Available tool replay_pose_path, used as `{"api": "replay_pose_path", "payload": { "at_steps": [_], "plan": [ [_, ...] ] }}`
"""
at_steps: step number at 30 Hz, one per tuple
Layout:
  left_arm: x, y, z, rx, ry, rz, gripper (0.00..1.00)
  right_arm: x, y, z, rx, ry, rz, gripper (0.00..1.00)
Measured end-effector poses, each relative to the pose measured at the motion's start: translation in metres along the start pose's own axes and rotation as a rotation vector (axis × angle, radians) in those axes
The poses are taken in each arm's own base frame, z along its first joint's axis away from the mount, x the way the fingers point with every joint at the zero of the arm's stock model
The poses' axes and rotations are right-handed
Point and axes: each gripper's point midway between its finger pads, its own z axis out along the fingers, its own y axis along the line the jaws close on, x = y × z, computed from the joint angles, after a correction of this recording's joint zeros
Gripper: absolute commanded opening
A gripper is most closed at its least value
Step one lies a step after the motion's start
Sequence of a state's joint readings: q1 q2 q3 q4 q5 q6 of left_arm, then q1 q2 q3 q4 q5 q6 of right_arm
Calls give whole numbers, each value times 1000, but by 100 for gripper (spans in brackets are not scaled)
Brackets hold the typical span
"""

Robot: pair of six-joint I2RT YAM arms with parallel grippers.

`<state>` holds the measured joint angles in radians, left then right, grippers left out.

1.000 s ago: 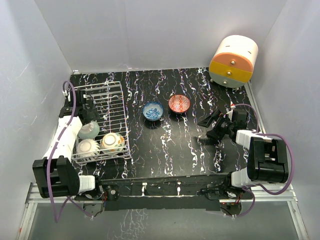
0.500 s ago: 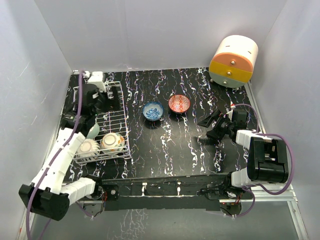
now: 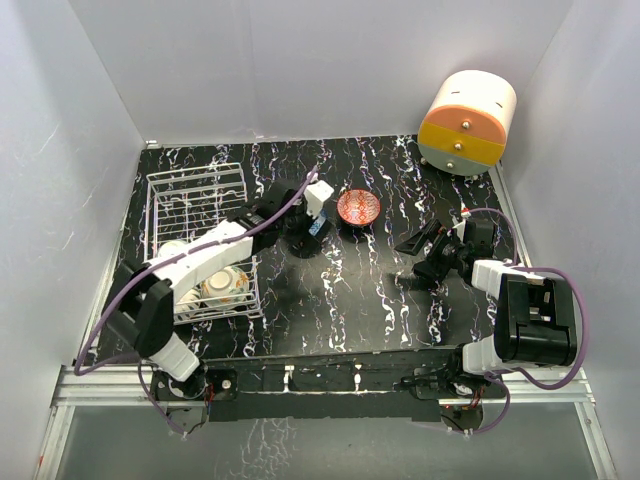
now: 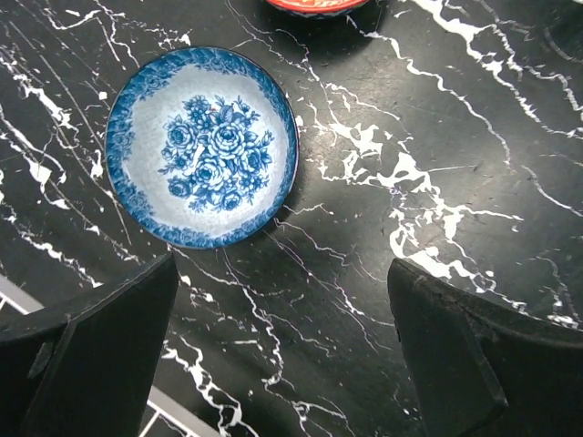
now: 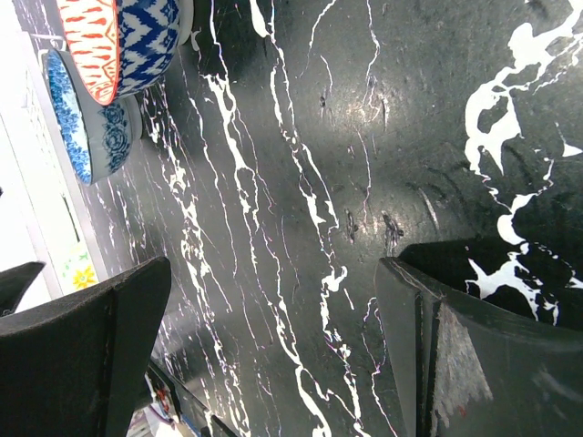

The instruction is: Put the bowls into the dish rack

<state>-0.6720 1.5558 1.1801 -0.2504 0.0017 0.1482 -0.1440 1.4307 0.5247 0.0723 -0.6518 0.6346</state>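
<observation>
Blue-patterned bowl [image 4: 200, 146] lies upright just ahead of your left gripper [image 4: 284, 350]; jaws spread wide, empty, evidently positioned for pickup toward the dish rack [image 3: 198, 190].

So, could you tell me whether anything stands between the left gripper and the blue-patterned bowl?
Nothing visible does: the left gripper hangs open above the blue-patterned bowl; the red-patterned bowl sits just beyond it.
</observation>
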Motion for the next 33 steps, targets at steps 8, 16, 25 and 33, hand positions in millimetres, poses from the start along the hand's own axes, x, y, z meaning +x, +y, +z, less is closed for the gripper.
{"api": "replay_pose_path", "payload": {
  "at_steps": [8,16,25,33],
  "plan": [
    [13,-6,44,56,45,67,92,0,0,0,-1,2,0,98],
    [33,-12,82,90,96,97,93,0,0,0,-2,2,0,98],
    [39,-5,103,48,103,103,80,0,0,0,-2,1,0,98],
    [48,1,115,6,122,94,33,0,0,0,-2,1,0,98]
  ]
}}
